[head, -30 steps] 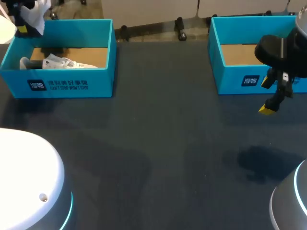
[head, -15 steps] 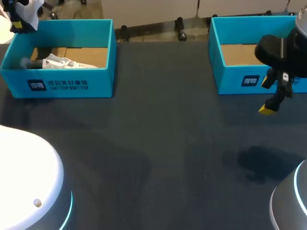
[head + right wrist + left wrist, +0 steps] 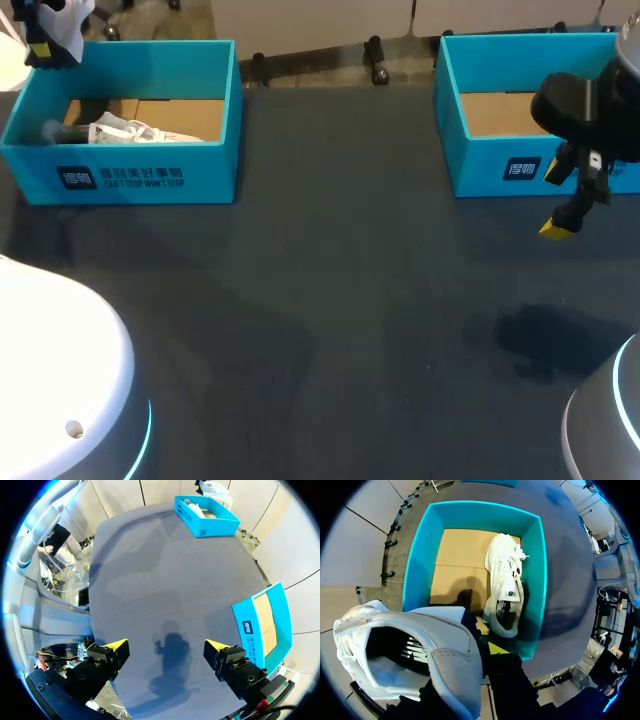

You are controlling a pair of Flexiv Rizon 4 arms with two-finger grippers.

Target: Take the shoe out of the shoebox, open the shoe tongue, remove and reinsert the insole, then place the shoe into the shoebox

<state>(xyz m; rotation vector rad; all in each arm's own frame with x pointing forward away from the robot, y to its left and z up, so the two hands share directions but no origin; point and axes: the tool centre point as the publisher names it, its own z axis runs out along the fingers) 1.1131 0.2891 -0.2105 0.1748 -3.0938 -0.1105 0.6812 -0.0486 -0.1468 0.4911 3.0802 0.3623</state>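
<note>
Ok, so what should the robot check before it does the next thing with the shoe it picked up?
1. Is the held shoe clear of the left shoebox? Ok, it hangs above it.
2. Is the left gripper gripping it firmly? Cannot tell, one finger is hidden.
3. Is the right gripper open and empty? Ok.
4. Is the table bare under the right gripper? Ok.
5. Is the second shoe lying in the box, apart from the held one? Ok.

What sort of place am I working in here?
Probably a robot test bench for shoe handling: dark table, teal left shoebox holding a white shoe, teal right shoebox, second shoe in the left gripper.
</note>
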